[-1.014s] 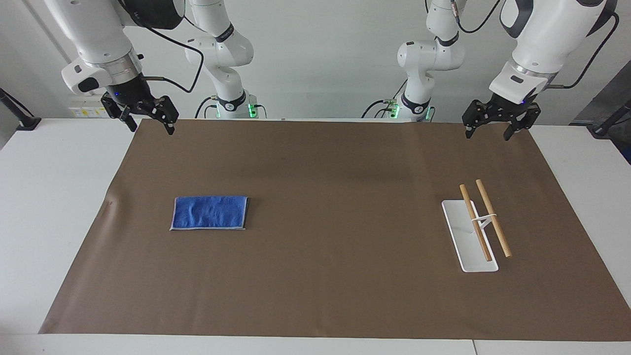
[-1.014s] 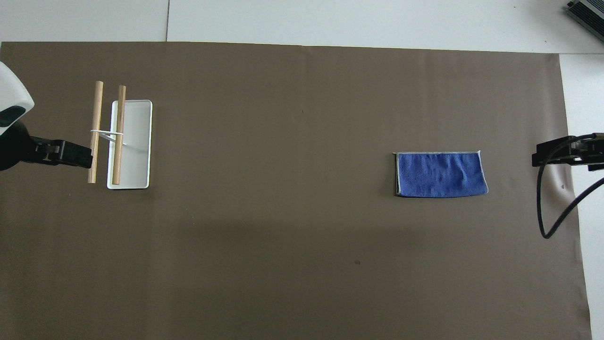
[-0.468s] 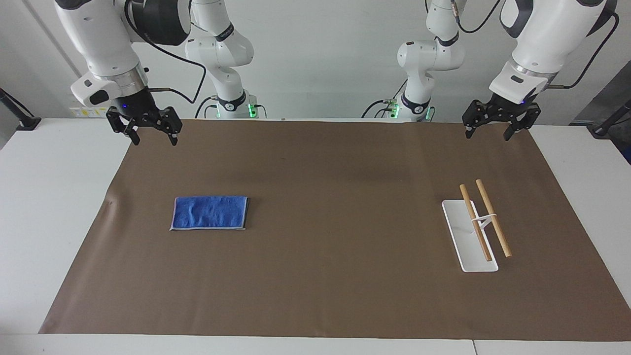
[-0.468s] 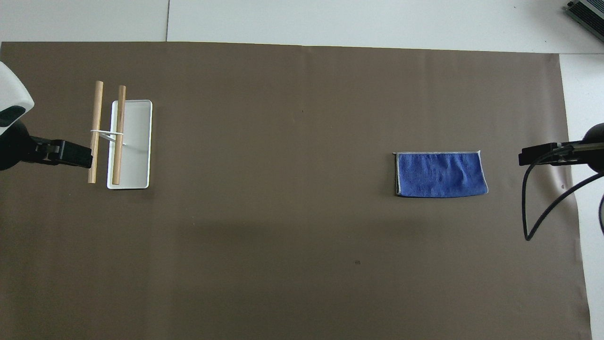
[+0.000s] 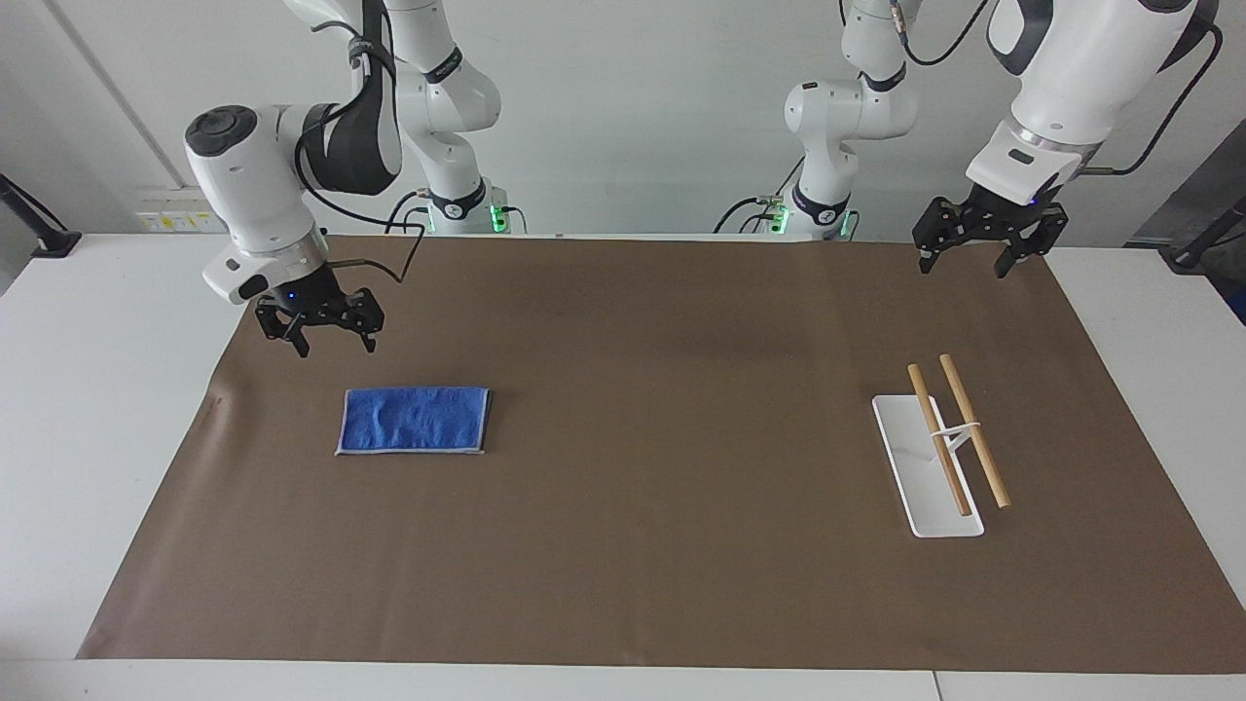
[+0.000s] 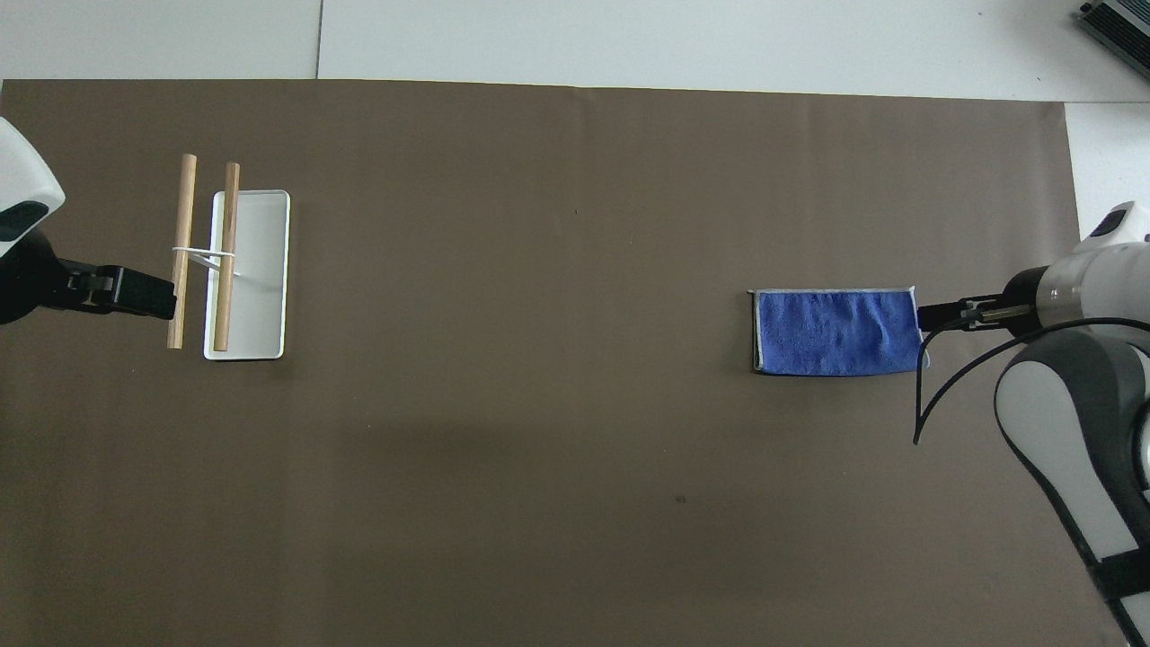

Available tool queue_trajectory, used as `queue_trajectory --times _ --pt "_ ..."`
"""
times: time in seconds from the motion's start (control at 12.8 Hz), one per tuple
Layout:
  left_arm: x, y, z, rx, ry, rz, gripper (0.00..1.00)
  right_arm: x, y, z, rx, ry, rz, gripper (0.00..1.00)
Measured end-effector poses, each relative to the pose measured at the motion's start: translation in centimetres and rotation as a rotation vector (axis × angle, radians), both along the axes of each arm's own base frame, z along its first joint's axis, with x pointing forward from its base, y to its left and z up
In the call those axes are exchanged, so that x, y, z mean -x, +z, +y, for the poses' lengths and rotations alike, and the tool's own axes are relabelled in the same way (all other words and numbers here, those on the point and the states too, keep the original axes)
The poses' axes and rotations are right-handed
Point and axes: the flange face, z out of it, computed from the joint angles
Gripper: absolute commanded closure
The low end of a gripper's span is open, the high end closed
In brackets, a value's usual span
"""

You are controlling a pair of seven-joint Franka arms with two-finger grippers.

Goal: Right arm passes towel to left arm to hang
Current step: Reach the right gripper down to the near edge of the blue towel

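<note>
**Right gripper hangs above the mat by the towel's edge**

The towel point(image 5: 413, 420) lies flat on the brown mat point(image 5: 642, 584) toward the right arm's end of the table point(image 5: 88, 409), folded into a rectangle with its long edges running along the table's length. The right gripper point(image 5: 335, 343) is in the air over the mat, near the towel's short edge at that end, fingers spread and pointing down, apart from the cloth. Seen from overhead, its tip point(image 6: 939, 314) sits just at that short edge.

The left gripper point(image 5: 962, 263) waits raised over the mat's edge at the left arm's end, fingers spread and holding nothing. Below it, farther from the robots, stands a white rack point(image 5: 926, 467) with two wooden bars point(image 5: 956, 430) lying side by side above its base.

Between towel and rack the mat is a wide bare stretch. White tabletop borders the mat at both ends.
</note>
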Motion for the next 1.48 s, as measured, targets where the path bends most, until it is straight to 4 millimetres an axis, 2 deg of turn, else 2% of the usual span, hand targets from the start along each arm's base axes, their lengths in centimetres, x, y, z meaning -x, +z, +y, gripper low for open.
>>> queue_trajectory --times 0.23,0.47,0.7,0.94,1.25,1.48 --pt "0.0 0.0 0.0 0.0 0.0 -0.002 0.0 -1.3 -5.7 -3.5 -0.057 0.005 -0.01 0.0" --pt "0.0 0.0 0.0 0.0 0.0 -0.002 0.0 -1.6 -9.9 -3.8 -0.065 -0.013 -0.018 0.0" --pt "0.0 0.0 0.0 0.0 0.0 -0.002 0.0 -1.6 -11.3 -2.6 -0.06 0.003 -0.02 0.0" --pt "-0.1 0.0 0.0 0.001 0.0 -0.005 0.0 -2.0 -12.6 0.2 -0.052 0.048 -0.029 0.0" --pt "-0.1 0.1 0.0 0.001 0.0 -0.009 0.0 -1.5 -15.4 1.3 -0.039 0.062 -0.027 0.0" --pt "-0.1 0.1 0.0 0.001 0.0 -0.011 0.0 -1.4 -15.9 3.0 -0.039 0.092 -0.017 0.0"
